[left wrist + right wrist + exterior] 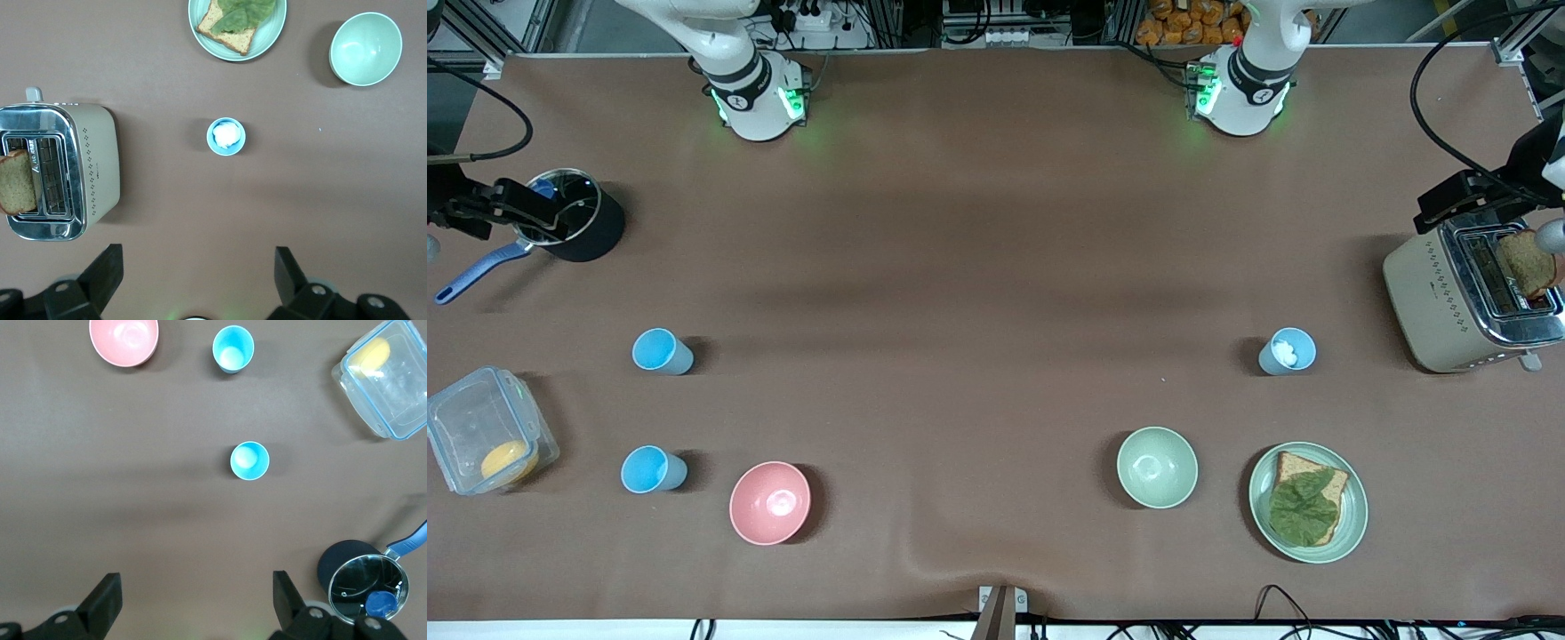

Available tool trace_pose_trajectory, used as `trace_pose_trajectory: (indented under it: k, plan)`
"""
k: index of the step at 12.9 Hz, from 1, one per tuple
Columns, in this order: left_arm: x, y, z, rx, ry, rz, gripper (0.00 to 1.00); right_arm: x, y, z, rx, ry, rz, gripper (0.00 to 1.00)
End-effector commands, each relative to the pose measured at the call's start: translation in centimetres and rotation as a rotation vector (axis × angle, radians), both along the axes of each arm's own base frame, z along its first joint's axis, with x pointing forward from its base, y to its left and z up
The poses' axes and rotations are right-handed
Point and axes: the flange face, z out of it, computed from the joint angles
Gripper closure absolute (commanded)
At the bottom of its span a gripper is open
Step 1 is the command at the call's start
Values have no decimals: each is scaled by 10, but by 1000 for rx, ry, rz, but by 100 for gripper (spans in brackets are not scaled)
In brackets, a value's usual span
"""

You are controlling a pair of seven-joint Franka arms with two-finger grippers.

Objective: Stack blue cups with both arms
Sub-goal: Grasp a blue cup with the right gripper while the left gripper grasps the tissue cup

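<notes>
Three blue cups stand upright on the brown table. Two are toward the right arm's end: one (663,351) (249,461) and one (654,469) (233,349) nearer the front camera, beside the pink bowl (770,502). The third cup (1288,351) (226,136) is toward the left arm's end and holds something white. My left gripper (198,272) is open and empty, high over bare table between its base and that cup. My right gripper (195,595) is open and empty, high over bare table. Both grippers show in the front view.
A pale green bowl (1157,467), a plate (1352,524) with bread and lettuce, and a toaster (1432,298) holding toast are toward the left arm's end. A black pot (587,233) and a clear lidded container (485,442) are toward the right arm's end.
</notes>
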Motion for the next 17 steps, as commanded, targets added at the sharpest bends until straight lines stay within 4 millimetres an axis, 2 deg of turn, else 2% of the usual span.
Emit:
trace_pose_trajectory:
  k: [1,4,5,8,11,12,13,14,16,17]
  plan:
    - [3,-3,5,-11,10,-19,0,-9,-4,6,-5,17,22,0]
    - [10,2,-6,-11,30,-19,0,-13,-7,9,-5,22,14,0]
    - [13,5,-17,-18,50,-15,0,-13,-7,9,-5,22,14,0]
    - [31,5,-64,-25,124,-7,0,-11,-6,5,-4,29,17,0]
    - [31,8,-139,-23,118,31,0,-8,-7,-6,-2,51,14,0]
    - [30,19,-162,-24,99,50,0,-5,-9,-13,0,64,12,0]
    - [30,25,-181,-26,85,60,0,1,-13,-27,2,86,6,0]
    - [30,25,-197,-26,71,60,0,8,-26,-44,8,113,-15,0]
    - [30,25,-230,-26,51,60,0,26,-60,-87,22,160,-66,0]
    - [30,25,-250,-27,42,59,0,33,-69,-112,28,178,-80,0]
